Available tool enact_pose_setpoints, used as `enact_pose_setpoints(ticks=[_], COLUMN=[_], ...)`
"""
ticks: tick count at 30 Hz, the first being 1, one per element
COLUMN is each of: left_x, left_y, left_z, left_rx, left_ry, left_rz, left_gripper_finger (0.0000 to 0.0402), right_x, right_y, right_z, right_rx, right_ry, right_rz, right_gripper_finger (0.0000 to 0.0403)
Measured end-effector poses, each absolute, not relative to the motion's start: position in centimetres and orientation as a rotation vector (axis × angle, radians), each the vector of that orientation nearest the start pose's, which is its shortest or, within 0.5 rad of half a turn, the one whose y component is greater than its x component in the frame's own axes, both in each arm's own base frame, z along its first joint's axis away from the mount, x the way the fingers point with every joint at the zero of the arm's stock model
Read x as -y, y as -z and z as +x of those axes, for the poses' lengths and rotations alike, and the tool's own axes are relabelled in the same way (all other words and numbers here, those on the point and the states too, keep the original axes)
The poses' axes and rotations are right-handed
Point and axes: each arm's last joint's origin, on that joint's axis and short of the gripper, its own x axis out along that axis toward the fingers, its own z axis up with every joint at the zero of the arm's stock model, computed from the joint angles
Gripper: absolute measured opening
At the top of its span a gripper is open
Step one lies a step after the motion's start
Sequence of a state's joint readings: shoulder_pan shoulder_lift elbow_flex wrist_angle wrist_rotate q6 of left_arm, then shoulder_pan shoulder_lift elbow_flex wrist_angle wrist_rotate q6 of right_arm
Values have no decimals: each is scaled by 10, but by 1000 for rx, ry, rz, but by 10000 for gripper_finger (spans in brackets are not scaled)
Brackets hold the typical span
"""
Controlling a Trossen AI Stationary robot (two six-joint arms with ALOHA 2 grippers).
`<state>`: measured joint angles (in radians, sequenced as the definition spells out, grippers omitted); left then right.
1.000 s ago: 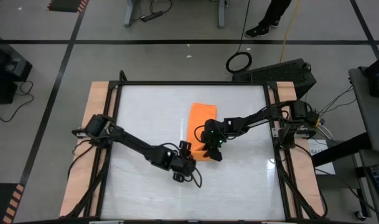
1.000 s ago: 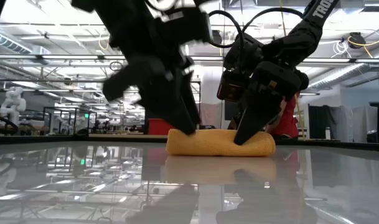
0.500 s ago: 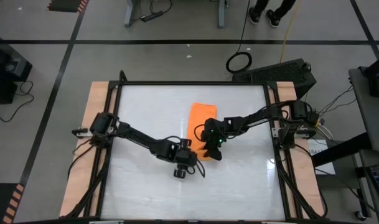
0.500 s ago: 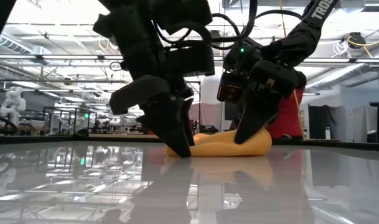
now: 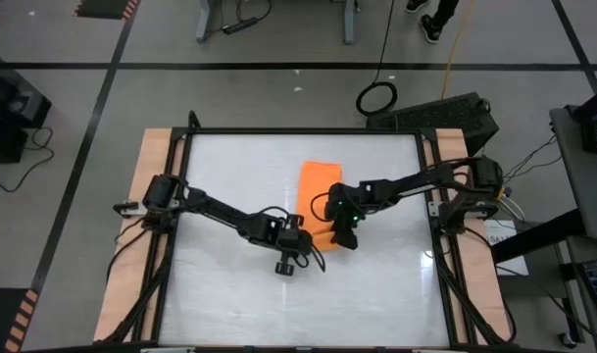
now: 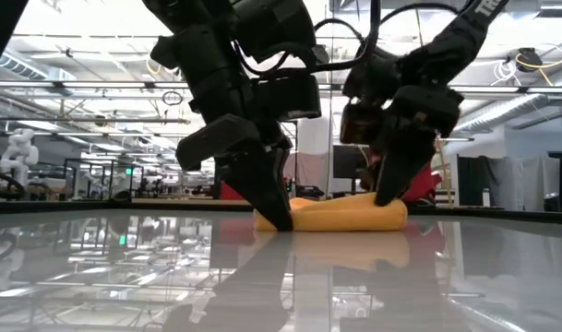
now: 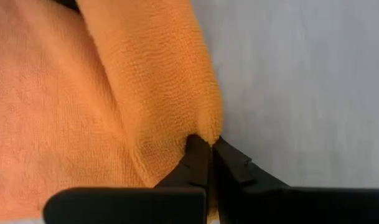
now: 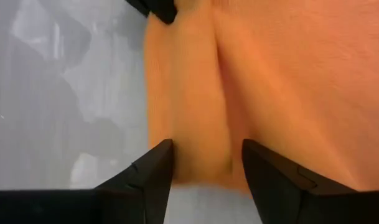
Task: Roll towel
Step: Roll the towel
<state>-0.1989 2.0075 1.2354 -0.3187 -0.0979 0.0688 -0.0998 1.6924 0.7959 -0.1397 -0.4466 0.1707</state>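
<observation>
The orange towel (image 5: pixel 320 178) lies flat on the white table, and its near end is rolled into a low roll (image 6: pixel 340 216). My left gripper (image 7: pixel 209 144) is shut at the roll's left end, its fingertips down by the table (image 6: pixel 279 219). My right gripper (image 8: pixel 205 163) is open over the roll's right end (image 6: pixel 391 195), with one finger on each side of the roll. I cannot tell whether its fingers touch the cloth. In the high view the two grippers (image 5: pixel 303 233) (image 5: pixel 343 235) hide most of the roll. My left gripper pinches the near corner of the roll's left end (image 7: pixel 201 132) between its two fingertips, and the cloth dimples there. The fingers slant down from the table's left and near side. The roll rests on the table, slack.
The table's wooden side rails (image 5: pixel 159 157) and black frame bound the white top. There is bare table to the left of, to the right of and nearer than the towel. A person's feet (image 5: pixel 437 22) show on the floor beyond the far edge.
My left gripper has gone toward the towel and down to the table, then shut on the roll's left end. My right gripper has risen a little off the roll's right end and stayed open.
</observation>
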Motion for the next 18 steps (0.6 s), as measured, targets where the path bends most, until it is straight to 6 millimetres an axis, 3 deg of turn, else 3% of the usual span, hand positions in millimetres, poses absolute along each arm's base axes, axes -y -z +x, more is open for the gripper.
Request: enact_pose_setpoints(ticks=[12,18], left_x=[69,65], left_y=[-130,-130], left_z=[390,392], left_rx=[-1055,-1046], left_ry=[172,189], left_rz=[167,142], left_gripper_finger=[5,5], right_x=[13,-20], right_y=[-186,-199], right_z=[261,260], right_rx=[-1053,-968], right_ry=[-217,-335], right_rz=[239,4], right_gripper_finger=[224,216])
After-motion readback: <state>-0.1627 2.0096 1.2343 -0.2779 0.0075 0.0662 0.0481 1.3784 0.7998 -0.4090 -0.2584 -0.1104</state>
